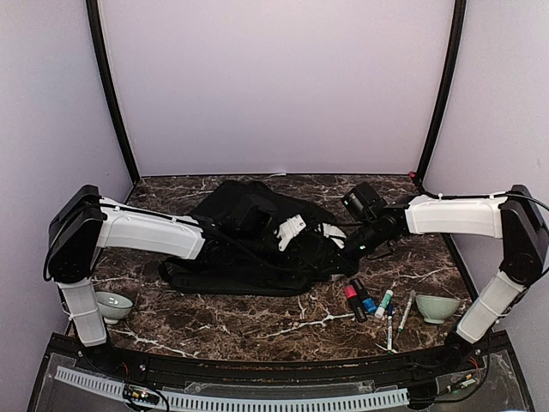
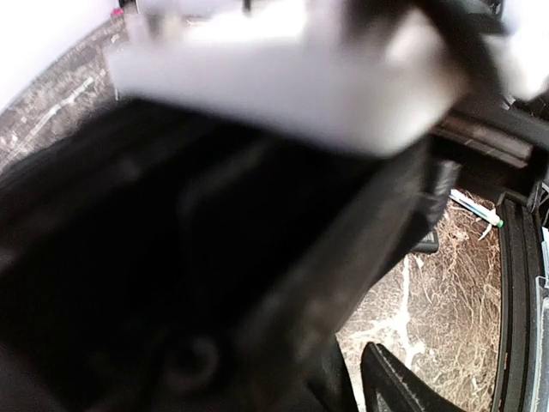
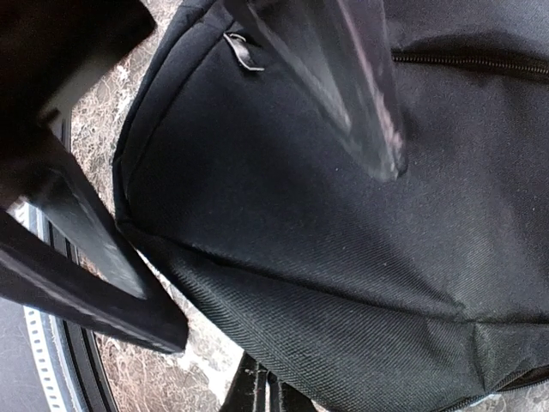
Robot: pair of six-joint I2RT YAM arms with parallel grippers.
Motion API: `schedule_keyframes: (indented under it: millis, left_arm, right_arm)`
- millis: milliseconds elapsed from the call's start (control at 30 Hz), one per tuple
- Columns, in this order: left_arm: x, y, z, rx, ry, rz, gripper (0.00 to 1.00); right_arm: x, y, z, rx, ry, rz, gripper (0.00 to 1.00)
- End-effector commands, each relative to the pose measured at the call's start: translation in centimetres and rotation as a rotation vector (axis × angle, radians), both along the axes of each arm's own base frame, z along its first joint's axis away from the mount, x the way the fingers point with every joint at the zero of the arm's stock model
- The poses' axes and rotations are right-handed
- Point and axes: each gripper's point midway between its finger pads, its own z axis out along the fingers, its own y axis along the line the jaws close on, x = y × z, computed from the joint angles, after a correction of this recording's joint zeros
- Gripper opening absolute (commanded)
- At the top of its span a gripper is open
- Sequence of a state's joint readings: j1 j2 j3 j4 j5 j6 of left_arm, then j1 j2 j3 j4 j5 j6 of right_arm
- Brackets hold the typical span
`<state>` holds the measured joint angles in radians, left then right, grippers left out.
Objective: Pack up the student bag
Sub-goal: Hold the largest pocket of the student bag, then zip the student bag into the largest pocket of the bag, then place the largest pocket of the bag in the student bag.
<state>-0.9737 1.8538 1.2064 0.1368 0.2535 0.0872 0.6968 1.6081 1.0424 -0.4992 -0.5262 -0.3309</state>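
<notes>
The student bag (image 1: 240,236), a large black backpack, lies flat in the middle of the marble table. My left gripper (image 1: 296,243) is low over its right half. In the left wrist view my blurred black and white right gripper fills much of the frame, and one finger (image 2: 396,386) stands clear of it on the right; the other finger is hidden. My right gripper (image 1: 341,251) is at the bag's right edge. In the right wrist view (image 3: 274,245) its jaws are wide apart over a corner of the bag (image 3: 326,283), near a zipper pull (image 3: 244,51).
Red (image 1: 353,302), blue (image 1: 367,300) and green-capped (image 1: 383,302) markers and two pens (image 1: 403,313) lie right of the bag. A pale bowl (image 1: 112,305) sits front left and another (image 1: 437,307) front right. Black frame posts stand at the back corners.
</notes>
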Motion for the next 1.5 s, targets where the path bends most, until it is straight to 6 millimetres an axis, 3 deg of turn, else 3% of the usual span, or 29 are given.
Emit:
schedule_keyframes:
  millis: [0, 100, 200, 400, 533, 633, 833, 1000, 1067, 1133, 1267, 1367, 1467]
  left_arm:
    - [-0.3, -1.0, 0.7, -0.049, 0.052, 0.002, 0.72]
    - [-1.0, -1.2, 0.1, -0.056, 0.078, -0.009, 0.67]
    - [-0.9, -0.8, -1.1, -0.012, 0.087, 0.012, 0.44]
    - [-1.8, 0.1, -2.0, 0.023, 0.114, 0.001, 0.09]
    - [-2.3, 1.5, -2.5, 0.058, 0.11, 0.009, 0.0]
    - [-3.3, 2.6, -2.4, 0.07, 0.109, -0.012, 0.0]
    - [-5.4, 5.2, -3.4, 0.108, 0.142, -0.021, 0.0]
    - [-6.5, 8.0, -4.2, 0.16, 0.14, 0.011, 0.0]
    - [-6.5, 8.8, -4.0, 0.165, 0.129, 0.036, 0.0]
    - [-6.1, 9.0, -3.6, 0.162, 0.114, 0.062, 0.01]
    - [-5.4, 8.1, -3.0, 0.129, 0.121, 0.085, 0.05]
    - [-5.0, 7.2, -2.3, 0.096, 0.126, 0.091, 0.32]
    - [-4.3, 6.6, -1.2, 0.056, 0.109, 0.11, 0.56]
  right_arm:
    - [-0.1, 0.2, 0.1, 0.012, 0.0, -0.005, 0.0]
    - [0.3, 0.0, 0.2, 0.011, -0.003, -0.017, 0.0]
    - [0.8, -0.4, 0.2, 0.006, 0.0, -0.036, 0.0]
    - [2.9, -3.2, -1.2, -0.038, 0.023, -0.103, 0.0]
    - [4.1, -6.0, -2.9, -0.101, 0.028, -0.137, 0.0]
    - [5.3, -8.3, -4.3, -0.152, 0.03, -0.174, 0.0]
    - [10.0, -11.4, -5.6, -0.195, -0.001, -0.28, 0.0]
    - [14.0, -12.6, -4.7, -0.187, -0.066, -0.322, 0.0]
    - [14.5, -12.4, -4.2, -0.182, -0.083, -0.31, 0.0]
    - [14.0, -11.7, -3.4, -0.148, -0.077, -0.289, 0.0]
    - [10.4, -9.4, -2.5, -0.101, -0.024, -0.21, 0.0]
    - [7.3, -7.9, -1.8, -0.042, 0.011, -0.169, 0.0]
    - [5.8, -6.9, -0.8, 0.013, 0.036, -0.161, 0.15]
